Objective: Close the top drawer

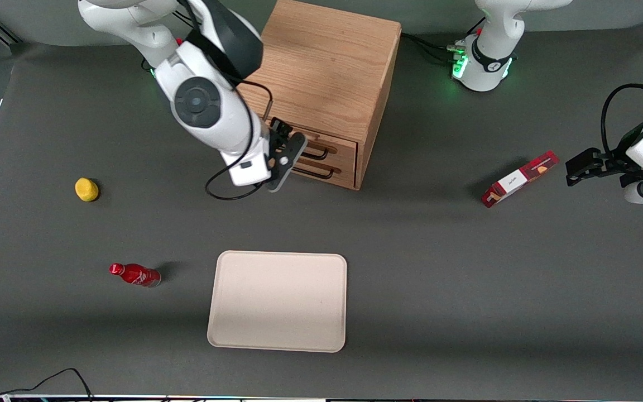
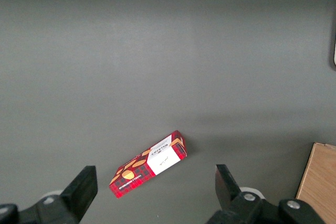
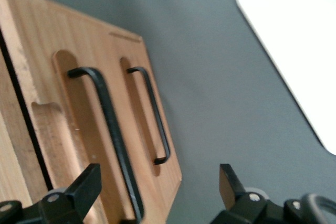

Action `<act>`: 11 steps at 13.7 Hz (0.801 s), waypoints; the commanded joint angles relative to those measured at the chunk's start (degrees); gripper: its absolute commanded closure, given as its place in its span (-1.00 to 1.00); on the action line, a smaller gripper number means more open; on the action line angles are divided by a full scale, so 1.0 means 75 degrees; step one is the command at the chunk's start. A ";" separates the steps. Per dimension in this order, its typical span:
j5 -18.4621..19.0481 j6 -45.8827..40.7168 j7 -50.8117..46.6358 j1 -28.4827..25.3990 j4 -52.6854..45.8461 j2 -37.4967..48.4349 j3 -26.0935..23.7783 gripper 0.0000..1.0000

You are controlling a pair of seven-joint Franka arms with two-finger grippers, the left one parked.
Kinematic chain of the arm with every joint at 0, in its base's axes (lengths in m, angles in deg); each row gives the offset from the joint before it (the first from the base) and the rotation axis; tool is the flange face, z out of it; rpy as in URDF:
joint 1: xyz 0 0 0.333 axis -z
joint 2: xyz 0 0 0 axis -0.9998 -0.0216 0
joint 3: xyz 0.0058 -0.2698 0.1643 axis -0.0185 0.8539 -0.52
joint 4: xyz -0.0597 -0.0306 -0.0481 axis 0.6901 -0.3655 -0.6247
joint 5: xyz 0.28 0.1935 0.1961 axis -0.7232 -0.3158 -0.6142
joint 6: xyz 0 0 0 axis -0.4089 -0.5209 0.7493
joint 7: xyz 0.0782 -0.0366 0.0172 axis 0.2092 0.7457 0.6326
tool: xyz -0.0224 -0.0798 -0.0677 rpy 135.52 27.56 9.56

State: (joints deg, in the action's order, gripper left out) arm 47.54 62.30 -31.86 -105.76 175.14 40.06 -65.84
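The oak cabinet [image 1: 327, 72] faces the front camera. Its top drawer [image 1: 339, 144] has a black wire handle [image 3: 107, 124] and a recessed wooden groove [image 3: 52, 145]. That drawer's front stands level with the lower drawer front [image 1: 335, 172], whose own handle [image 3: 155, 114] is about as long. My right gripper [image 1: 288, 146] is open just in front of the drawer fronts, at the end toward the working arm. In the right wrist view the gripper [image 3: 157, 192] straddles the top handle's end and the panel's edge, with nothing held between its fingers.
A beige tray [image 1: 277, 301] lies nearer the front camera than the cabinet. A yellow fruit [image 1: 86, 189] and a red bottle [image 1: 134, 274] lie toward the working arm's end. A red box [image 1: 519, 178] lies toward the parked arm's end.
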 commanded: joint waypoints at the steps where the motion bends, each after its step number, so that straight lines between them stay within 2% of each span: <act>1: -0.0190 -0.0623 -0.0218 0.0435 -0.0664 0.0055 0.0309 -1.00; 6: -0.0120 -0.0755 -0.0721 0.2157 -0.0890 0.0674 0.0309 -1.00; 9: -0.0027 -0.0872 -0.1738 0.3084 -0.0633 0.1400 0.0321 -1.00; 11: 0.0208 -0.0977 -0.2196 0.3611 -0.0189 0.1927 0.0321 -1.00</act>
State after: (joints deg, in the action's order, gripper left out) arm 47.94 55.01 -43.25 -81.61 168.63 49.30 -62.95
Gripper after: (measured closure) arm 0.000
